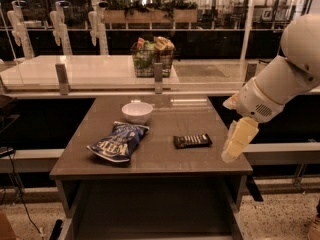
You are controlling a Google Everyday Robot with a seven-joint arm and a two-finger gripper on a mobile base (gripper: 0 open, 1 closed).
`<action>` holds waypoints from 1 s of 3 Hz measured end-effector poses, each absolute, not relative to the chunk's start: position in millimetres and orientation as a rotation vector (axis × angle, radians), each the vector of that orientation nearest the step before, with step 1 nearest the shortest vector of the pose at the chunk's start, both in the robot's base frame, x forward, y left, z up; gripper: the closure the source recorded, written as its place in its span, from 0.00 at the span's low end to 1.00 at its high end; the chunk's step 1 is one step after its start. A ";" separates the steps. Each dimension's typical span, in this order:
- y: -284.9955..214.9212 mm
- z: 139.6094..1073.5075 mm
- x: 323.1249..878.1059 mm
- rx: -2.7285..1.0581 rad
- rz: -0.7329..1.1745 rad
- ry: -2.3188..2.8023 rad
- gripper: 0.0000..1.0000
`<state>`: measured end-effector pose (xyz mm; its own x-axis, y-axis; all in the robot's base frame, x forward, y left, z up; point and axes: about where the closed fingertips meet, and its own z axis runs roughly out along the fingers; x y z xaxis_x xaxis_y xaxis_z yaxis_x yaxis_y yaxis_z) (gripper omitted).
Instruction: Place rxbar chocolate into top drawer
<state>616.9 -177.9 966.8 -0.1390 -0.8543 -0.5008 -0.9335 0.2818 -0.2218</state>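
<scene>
The rxbar chocolate (192, 141) is a small flat dark bar with pale lettering, lying on the right part of the tabletop (165, 156). The top drawer (150, 209) stands pulled out below the table's front edge, dark and shallow. My gripper (235, 145) hangs from the white arm at the right, pale fingers pointing down just inside the table's right edge. It is a short way right of the bar and holds nothing that I can see.
A crinkled blue chip bag (119, 141) lies left of the bar. A white bowl (137, 112) sits behind it. A wire basket of snacks (152, 56) stands on the back counter. The floor shows to the right of the table.
</scene>
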 end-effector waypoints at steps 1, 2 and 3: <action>-177.9 966.8 616.9 -1.598 0.192 2.018 0.00; -162.6 956.3 634.3 -1.562 0.205 2.031 0.00; -149.4 948.2 650.1 -1.531 0.220 2.032 0.00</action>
